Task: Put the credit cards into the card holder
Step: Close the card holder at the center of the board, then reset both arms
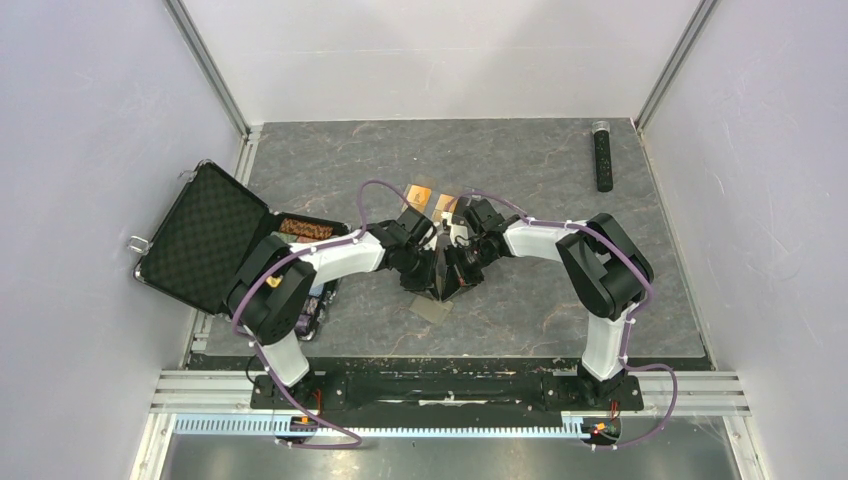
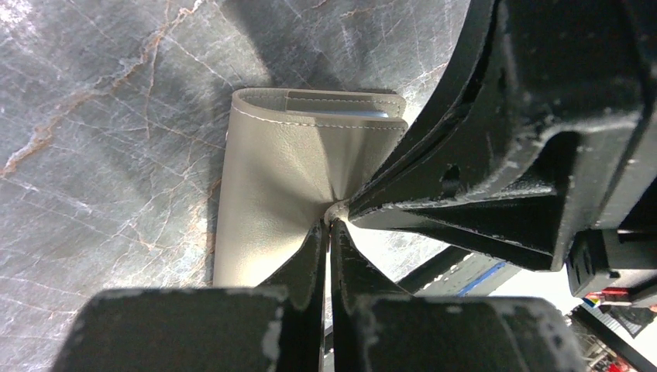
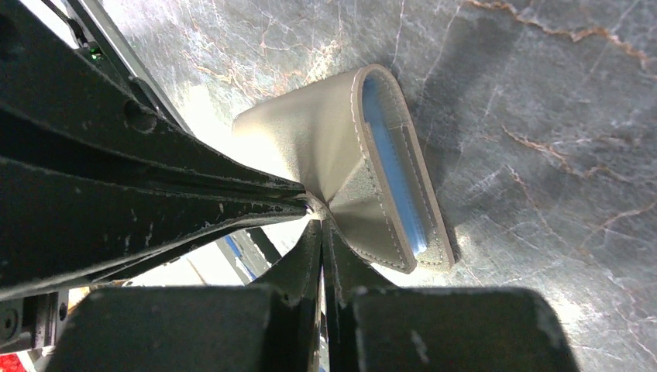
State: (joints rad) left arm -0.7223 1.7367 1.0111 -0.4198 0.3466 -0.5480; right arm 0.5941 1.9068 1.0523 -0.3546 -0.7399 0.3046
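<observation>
Left claw (image 2: 328, 232) and right claw (image 3: 320, 221) both pinch shut on one spot of the flat taupe folding card holder (image 2: 271, 170), holding it over the dark marbled desk (image 2: 93, 116), probably to part its flaps. The thin orange-gold credit cards (image 1: 420, 193) lie beyond.

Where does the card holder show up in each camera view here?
Top external: card holder just below the picture's centre.
Left wrist: card holder at centre, grey outside showing.
Right wrist: card holder at centre, blue inside showing.
Shared landmark: the spot where left gripper and right gripper pinch it.
</observation>
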